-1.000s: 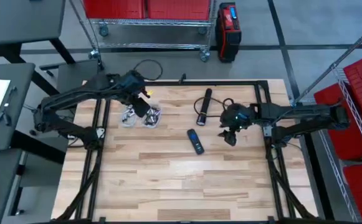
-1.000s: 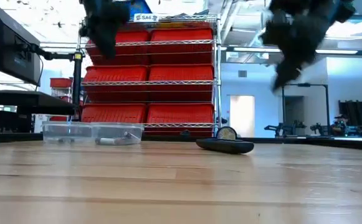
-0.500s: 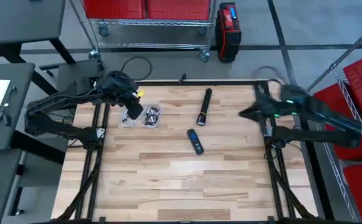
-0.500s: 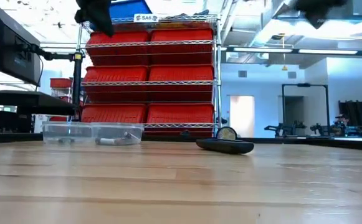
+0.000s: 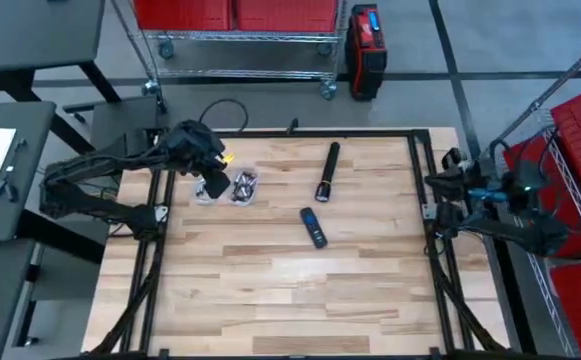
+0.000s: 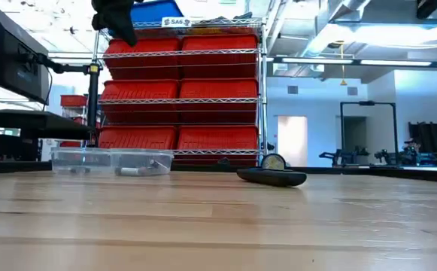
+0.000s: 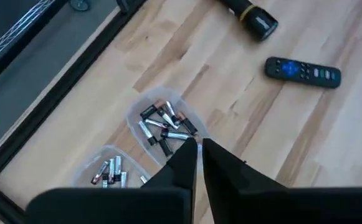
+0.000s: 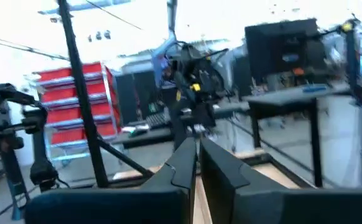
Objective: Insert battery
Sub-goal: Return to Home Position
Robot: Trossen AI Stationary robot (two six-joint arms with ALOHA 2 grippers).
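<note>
Two clear tubs (image 5: 225,187) stand side by side at the table's far left, holding loose batteries (image 7: 165,124). My left gripper (image 7: 198,148) hovers shut high above them (image 6: 116,19), nothing between its fingers. A black flashlight (image 5: 326,171) and a black remote (image 5: 313,227) lie flat near the table's middle. My right gripper (image 5: 436,183) hangs shut at the table's right edge, raised and pointing level toward the left side, away from every object.
A black frame rail (image 5: 425,190) runs along the table's right side under my right arm. Red bins on a wire shelf (image 6: 180,90) stand beyond the far edge. Bare wood (image 5: 300,290) fills the near half of the table.
My right gripper has pulled back from beside the flashlight and remote toward the table's right edge, rising and tipping up to point level. My left gripper has risen a little and shifted slightly toward the left edge over the tubs. The objects have stayed in place.
</note>
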